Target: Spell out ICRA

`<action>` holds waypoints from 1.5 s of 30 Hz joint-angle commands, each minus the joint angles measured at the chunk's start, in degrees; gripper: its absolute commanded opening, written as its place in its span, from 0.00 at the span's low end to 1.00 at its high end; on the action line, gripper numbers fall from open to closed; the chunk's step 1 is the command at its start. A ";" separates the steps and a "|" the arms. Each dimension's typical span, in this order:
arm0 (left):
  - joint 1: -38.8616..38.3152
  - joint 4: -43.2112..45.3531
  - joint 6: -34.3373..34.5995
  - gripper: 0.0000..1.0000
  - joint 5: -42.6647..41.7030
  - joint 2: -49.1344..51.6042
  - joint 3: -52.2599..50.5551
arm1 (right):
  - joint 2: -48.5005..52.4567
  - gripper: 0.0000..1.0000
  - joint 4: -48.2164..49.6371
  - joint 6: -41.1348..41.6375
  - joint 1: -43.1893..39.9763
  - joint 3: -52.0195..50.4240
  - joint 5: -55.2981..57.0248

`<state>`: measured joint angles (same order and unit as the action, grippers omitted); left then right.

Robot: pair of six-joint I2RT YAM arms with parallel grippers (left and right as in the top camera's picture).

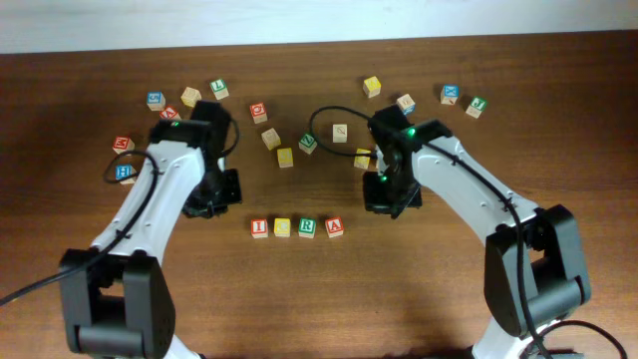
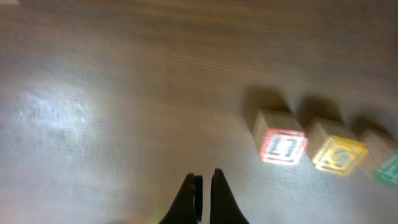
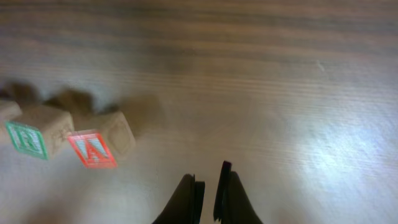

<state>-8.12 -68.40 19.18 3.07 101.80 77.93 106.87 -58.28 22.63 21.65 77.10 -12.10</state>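
Observation:
Four letter blocks stand in a row near the table's front: red I point(image 1: 259, 227), yellow C point(image 1: 282, 227), green R point(image 1: 307, 226), red A point(image 1: 334, 227). My left gripper point(image 1: 214, 196) hovers left and behind the row, shut and empty; in the left wrist view its jaws point(image 2: 204, 177) are over bare wood, with the I point(image 2: 283, 146), C point(image 2: 339, 155) and R point(image 2: 388, 168) to the right. My right gripper point(image 1: 384, 194) hovers right and behind the row, shut and empty; its jaws point(image 3: 208, 177) are right of the A point(image 3: 93, 149) and R point(image 3: 28, 138).
Several loose letter blocks lie scattered across the back of the table, among them a yellow one point(image 1: 285, 157), a green one point(image 1: 308, 144), a blue one point(image 1: 124, 173) at the left and a blue one point(image 1: 451, 95) at the right.

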 commanded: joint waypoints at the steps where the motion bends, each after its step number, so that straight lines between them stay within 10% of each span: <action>1: 1.90 5.07 1.14 0.00 0.61 -0.50 -6.73 | 0.28 0.04 5.38 4.13 2.43 -3.65 -0.59; 12: 1.86 20.17 1.14 0.00 -8.24 -0.24 -17.27 | 5.84 0.04 12.98 12.44 7.50 -4.94 -2.14; 45: -4.74 23.76 4.55 0.00 -13.16 6.19 -17.27 | 7.30 0.04 20.46 20.85 10.64 -4.94 -8.63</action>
<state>-12.49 -44.21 22.81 -11.81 105.69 61.30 113.23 -37.54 40.60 31.73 72.51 -20.08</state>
